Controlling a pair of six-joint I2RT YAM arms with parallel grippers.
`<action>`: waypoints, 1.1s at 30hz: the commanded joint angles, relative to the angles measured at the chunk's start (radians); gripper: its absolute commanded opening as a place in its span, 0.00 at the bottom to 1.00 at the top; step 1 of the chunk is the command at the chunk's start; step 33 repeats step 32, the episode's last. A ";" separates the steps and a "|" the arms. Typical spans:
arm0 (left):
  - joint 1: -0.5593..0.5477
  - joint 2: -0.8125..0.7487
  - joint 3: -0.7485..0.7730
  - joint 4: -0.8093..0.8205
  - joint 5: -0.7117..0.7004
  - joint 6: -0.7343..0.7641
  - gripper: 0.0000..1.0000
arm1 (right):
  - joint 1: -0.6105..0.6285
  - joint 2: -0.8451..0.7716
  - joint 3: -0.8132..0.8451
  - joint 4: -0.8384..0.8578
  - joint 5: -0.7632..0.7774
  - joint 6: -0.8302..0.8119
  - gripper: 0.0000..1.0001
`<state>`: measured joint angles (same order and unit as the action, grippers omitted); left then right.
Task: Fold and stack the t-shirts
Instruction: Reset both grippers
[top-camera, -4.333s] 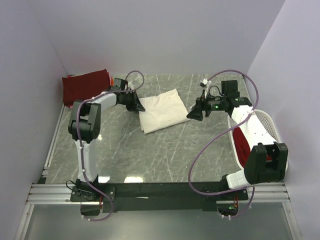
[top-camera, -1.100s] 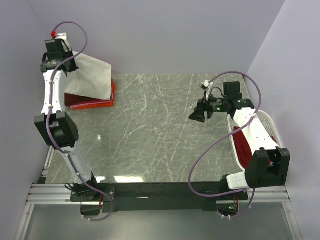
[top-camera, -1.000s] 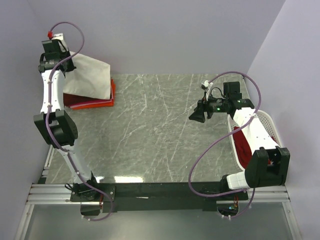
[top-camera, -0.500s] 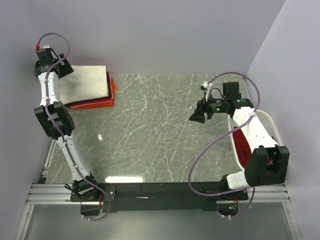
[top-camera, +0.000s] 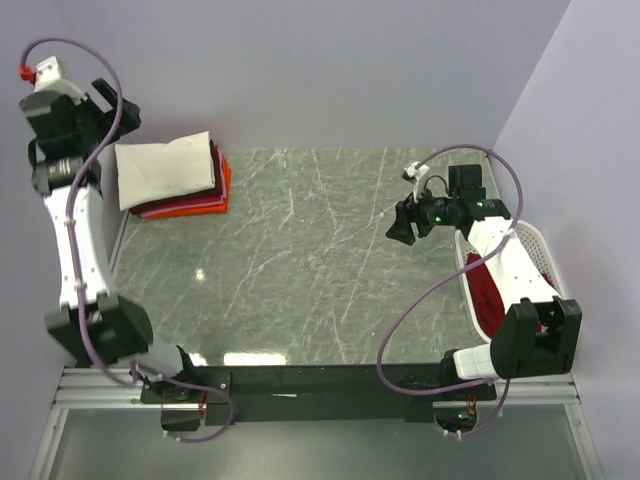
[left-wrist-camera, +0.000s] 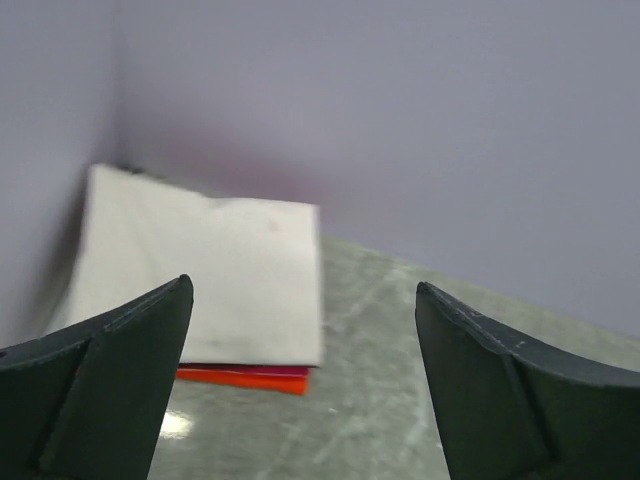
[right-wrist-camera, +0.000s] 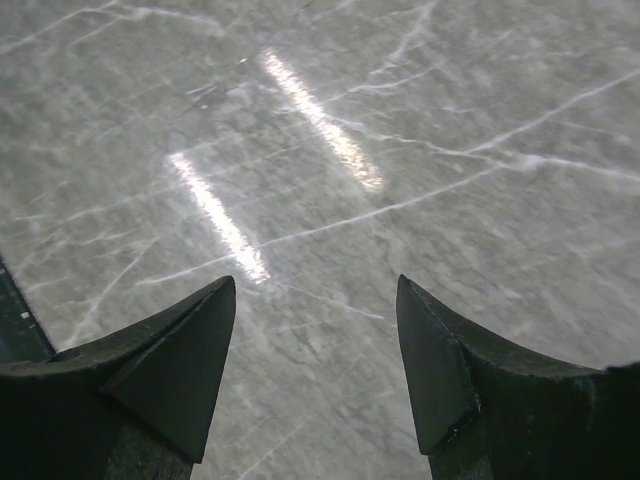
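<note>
note that the left end effector (left-wrist-camera: 302, 290) is raised high over the far left corner of the desk (top-camera: 300, 260), with its jaws spread wide and nothing between them. in the left wrist view you look down past both fingers onto the cream-white t-shirt (top-camera: 165, 170), which lies folded flat, clear of the end effector. this t-shirt rests on top of a stack of folded t-shirts (top-camera: 195, 208) in dark maroon, red and orange, whose edges show along its near and right sides. the stack sits in the far left corner of the desk, close to the back wall (top-camera: 320, 70). the right end effector (right-wrist-camera: 314, 285) hovers above the right part of the desk, well apart from the stack, with its jaws apart and holding nothing. in the right wrist view only the marbled desk surface shows between its fingers. the white lattice basket (top-camera: 535, 240) stands at the right edge of the desk, beside the right arm, and a red garment (top-camera: 488, 285) lies bunched inside it. you cannot tell from these views how many folded layers the stack contains.
</note>
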<state>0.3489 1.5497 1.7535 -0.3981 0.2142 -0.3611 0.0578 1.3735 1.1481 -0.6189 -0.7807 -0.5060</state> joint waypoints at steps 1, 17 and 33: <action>0.013 -0.068 -0.188 0.088 0.334 -0.082 0.95 | -0.013 -0.079 -0.023 0.062 0.089 -0.011 0.72; -0.304 -0.646 -0.865 0.153 0.200 0.094 0.99 | -0.170 -0.528 -0.220 0.418 0.777 0.570 0.99; -0.304 -0.797 -1.032 0.145 0.132 0.059 0.99 | -0.170 -0.706 -0.366 0.401 0.903 0.514 0.98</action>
